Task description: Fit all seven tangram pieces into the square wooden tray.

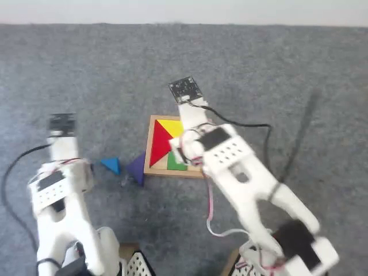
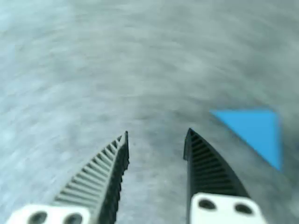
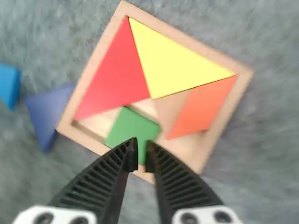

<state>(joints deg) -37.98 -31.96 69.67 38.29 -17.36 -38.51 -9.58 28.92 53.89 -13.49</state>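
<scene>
Jaws spread, the left gripper (image 2: 157, 133) hangs by the blue triangle (image 2: 254, 130) outside the tray (image 3: 236, 100) (purple triangle (image 3: 44, 112) nearer the tray); the right gripper (image 3: 141, 142), pressed nearly together and empty, hovers above the tray's edge.

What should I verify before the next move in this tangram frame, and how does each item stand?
1. Left gripper open for a pick: ok.
2. Blue triangle lined up between its fingers: not ok, it lies off to one side.
3. Right gripper empty: ok, nearly shut on nothing, over the tray edge.
4. Free room in the tray: ok, bare wood shows beside the green square.
5. Purple triangle free to pick: ok, lying outside, beside the tray.
6. All seven pieces located: cannot tell; I count six.
</scene>
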